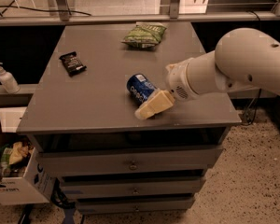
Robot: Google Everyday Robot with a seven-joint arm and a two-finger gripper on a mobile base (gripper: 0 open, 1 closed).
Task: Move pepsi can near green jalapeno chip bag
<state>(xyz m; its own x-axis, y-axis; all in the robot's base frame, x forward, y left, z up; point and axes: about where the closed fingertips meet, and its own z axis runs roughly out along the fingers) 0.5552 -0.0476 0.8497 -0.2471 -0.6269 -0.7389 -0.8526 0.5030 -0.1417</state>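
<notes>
The blue cylindrical metal pepsi can [140, 87] lies on its side on the grey cabinet top [98, 101], just off centre toward 4 o'clock. The cream-coloured gripper [154, 105] sits against the can at its 5 o'clock side; it is spread, not clamped on the can. The puffy, crinkly green jalapeno chip bag [144, 34] rests at 12 o'clock from the can, well apart. A flat black snack packet [73, 62] lies at 10 o'clock. Judgement: the task is at the approach or grasp stage, and moving the can to the bag is not yet done.
</notes>
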